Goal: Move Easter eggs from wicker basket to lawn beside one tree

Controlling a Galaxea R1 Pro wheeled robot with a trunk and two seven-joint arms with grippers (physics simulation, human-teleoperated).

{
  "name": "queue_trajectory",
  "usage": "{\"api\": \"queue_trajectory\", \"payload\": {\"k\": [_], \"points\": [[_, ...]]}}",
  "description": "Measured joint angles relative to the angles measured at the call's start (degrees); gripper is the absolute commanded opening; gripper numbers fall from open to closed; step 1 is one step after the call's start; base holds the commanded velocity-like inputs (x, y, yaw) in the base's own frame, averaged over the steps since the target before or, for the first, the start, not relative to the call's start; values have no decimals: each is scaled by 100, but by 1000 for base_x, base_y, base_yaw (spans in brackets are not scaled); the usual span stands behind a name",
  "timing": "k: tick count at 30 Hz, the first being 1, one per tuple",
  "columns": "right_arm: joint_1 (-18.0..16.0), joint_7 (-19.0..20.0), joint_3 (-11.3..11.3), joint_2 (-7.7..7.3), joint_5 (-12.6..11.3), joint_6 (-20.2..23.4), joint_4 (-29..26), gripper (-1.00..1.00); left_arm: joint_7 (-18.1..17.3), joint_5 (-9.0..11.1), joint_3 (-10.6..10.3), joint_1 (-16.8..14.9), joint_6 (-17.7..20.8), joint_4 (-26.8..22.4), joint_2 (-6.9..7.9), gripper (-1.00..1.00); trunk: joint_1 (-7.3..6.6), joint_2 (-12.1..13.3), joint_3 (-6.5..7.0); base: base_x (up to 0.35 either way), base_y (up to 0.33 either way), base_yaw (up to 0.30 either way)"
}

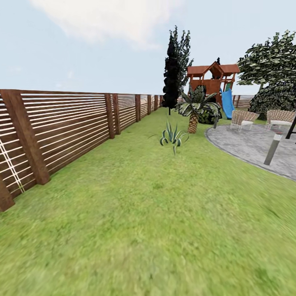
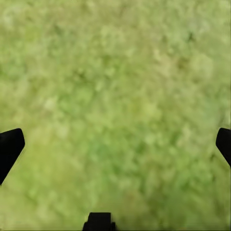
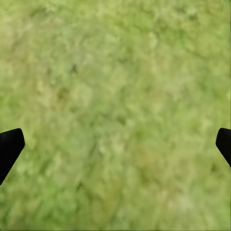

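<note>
Head view: the lawn (image 1: 135, 230) runs ahead beside a brown slat fence (image 1: 61, 127) on the left. A spiky plant (image 1: 173, 137) and a short palm (image 1: 194, 109) stand farther on, a dark cypress (image 1: 172, 74) and wooden playset (image 1: 213, 80) behind. Grey patio (image 1: 255, 144) with wicker chairs (image 1: 242, 118) lies right.

Left wrist view: left tool (image 2: 115, 147) spread wide over grass, holding nothing.

Right wrist view: right tool (image 3: 115, 147) likewise spread, empty, above grass.

lawn (image 1: 135, 230) beside slatted fence (image 1: 65, 127)
</note>
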Motion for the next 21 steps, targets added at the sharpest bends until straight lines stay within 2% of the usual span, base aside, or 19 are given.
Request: {"api": "queue_trajectory", "payload": {"k": [11, 21], "points": [[1, 11, -9, -24, -2, -13, 0, 100, 0, -16, -5, 0, 0, 67, -36, 100, 0, 0, 0, 251, 204, 0], [1, 16, -14, -26, -2, -14, 5, 100, 0, -23, 2, 0, 0, 69, 11, 100, 0, 0, 0, 274, 193, 0]]}}
